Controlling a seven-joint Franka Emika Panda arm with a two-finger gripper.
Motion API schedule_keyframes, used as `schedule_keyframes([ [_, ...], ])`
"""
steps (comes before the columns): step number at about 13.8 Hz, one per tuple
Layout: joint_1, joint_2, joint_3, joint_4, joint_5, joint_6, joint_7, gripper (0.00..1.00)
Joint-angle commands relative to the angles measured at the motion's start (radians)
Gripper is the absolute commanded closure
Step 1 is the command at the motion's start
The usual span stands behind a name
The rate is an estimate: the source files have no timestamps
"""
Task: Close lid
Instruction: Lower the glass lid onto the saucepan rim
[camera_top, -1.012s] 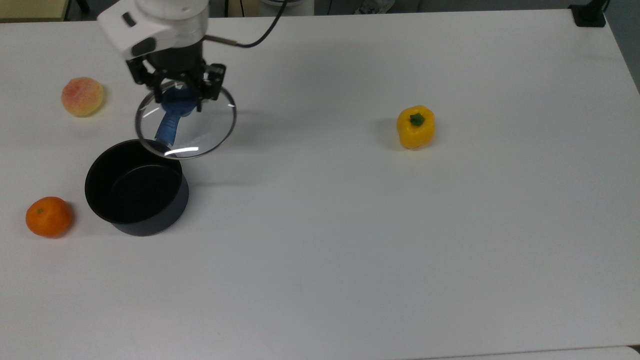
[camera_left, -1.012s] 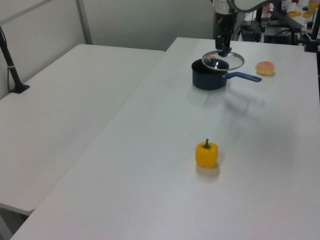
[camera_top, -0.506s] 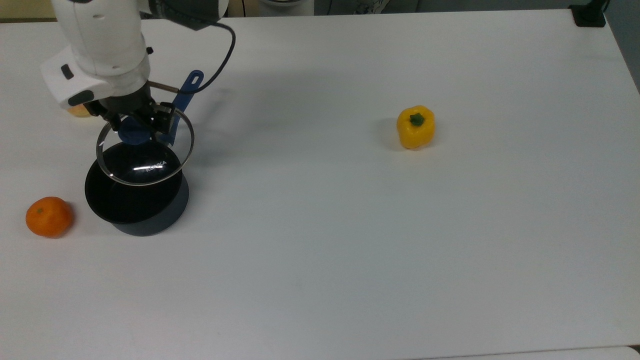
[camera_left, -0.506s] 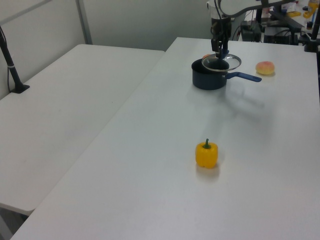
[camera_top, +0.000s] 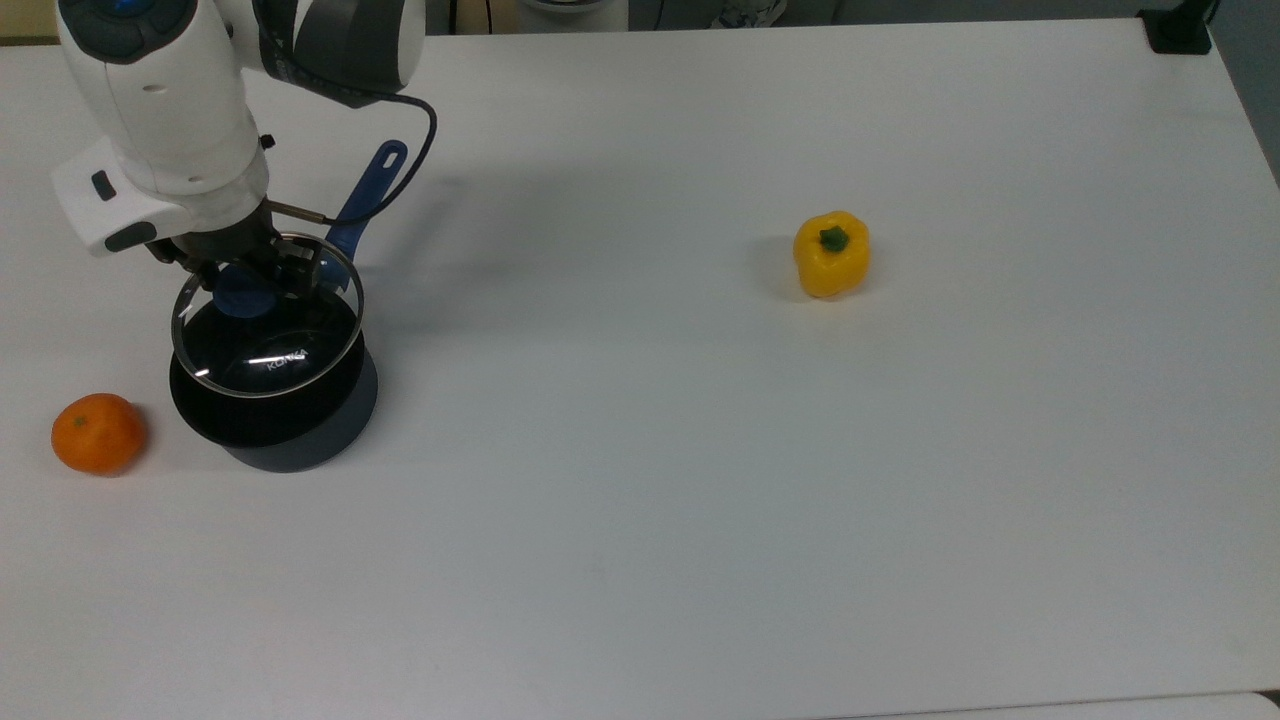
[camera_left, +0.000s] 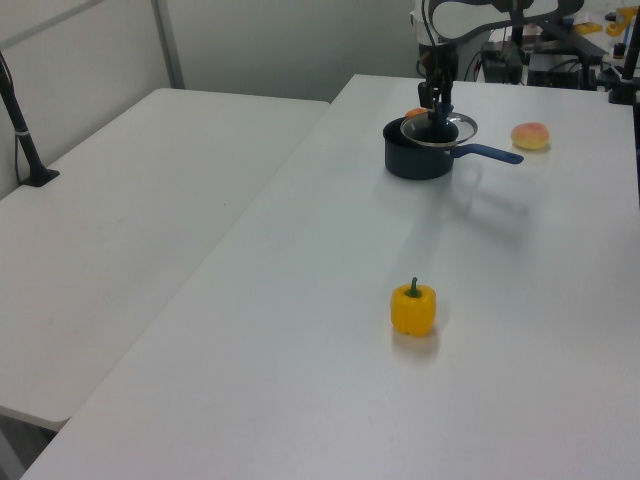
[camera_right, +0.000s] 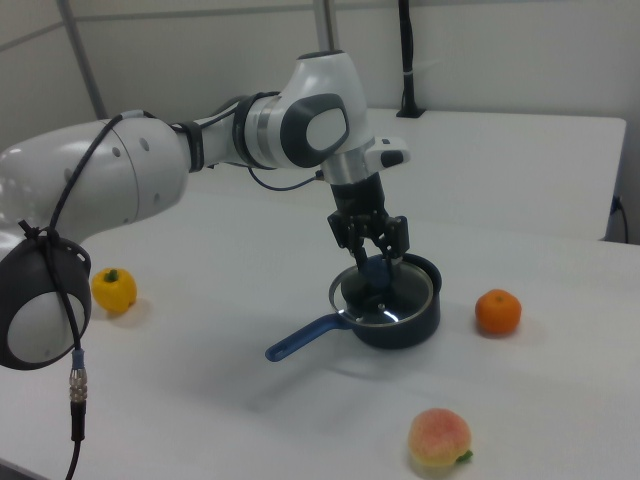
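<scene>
Lid (camera_top: 268, 340), round clear glass with thin metal rim, held over the mouth of the black saucepan (camera_top: 290, 430) and overlapping most of its opening in the top view; offset toward the top view's top edge, so a crescent of the pan's dark interior shows at the bottom. In the right view, lid (camera_right: 383, 300) tilted slightly, set just above or at the pan rim (camera_right: 432, 290); contact with the rim cannot be told. Blue knob (camera_top: 243, 297) at lid centre, clamped between the two fingers of the gripper (camera_top: 248, 275), set wide apart on the knob. In the right view, gripper (camera_right: 372, 252) pointing straight down from the white and grey arm (camera_right: 200, 150). In the left view, gripper (camera_left: 438, 100) above lid (camera_left: 440, 128) and saucepan (camera_left: 415, 158).

Blue pan handle (camera_top: 362, 195) extending toward the top view's upper right, lying low over the white table (camera_top: 700, 450).

Orange (camera_top: 97, 433) just beside the pan on the top view's left. Peach (camera_right: 439, 440) in the right view's foreground, well apart from the pan; also at the left view's far right (camera_left: 530, 135). Yellow bell pepper (camera_top: 831, 253) upright, well apart on the top view's right.
</scene>
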Motion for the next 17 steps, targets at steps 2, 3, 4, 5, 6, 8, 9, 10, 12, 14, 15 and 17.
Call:
schedule_keyframes([
  [2, -0.005, 0.022, 0.008, 0.042, 0.001, 0.018, -0.023, 0.82],
  [3, -0.005, 0.022, 0.008, 0.042, 0.001, 0.021, -0.023, 0.82],
  [4, -0.005, 0.021, 0.008, 0.042, 0.001, 0.024, -0.022, 0.82],
  [5, -0.005, 0.021, 0.008, 0.043, 0.001, 0.026, -0.022, 0.82],
  [6, -0.005, 0.021, 0.009, 0.043, 0.001, 0.033, -0.022, 0.83],
  [8, -0.006, 0.021, 0.008, 0.042, -0.001, 0.097, -0.017, 0.82],
  [9, -0.008, 0.021, 0.008, 0.040, -0.001, 0.113, -0.017, 0.82],
  [10, -0.006, 0.021, 0.008, 0.040, -0.001, 0.124, -0.015, 0.82],
  [12, -0.006, 0.021, 0.008, 0.038, -0.001, 0.139, -0.015, 0.82],
  [14, -0.006, 0.021, 0.008, 0.035, -0.001, 0.139, -0.015, 0.82],
  [15, -0.006, 0.021, 0.008, 0.032, -0.001, 0.135, -0.015, 0.82],
  [17, -0.005, 0.021, 0.011, 0.028, -0.002, 0.131, -0.017, 0.82],
])
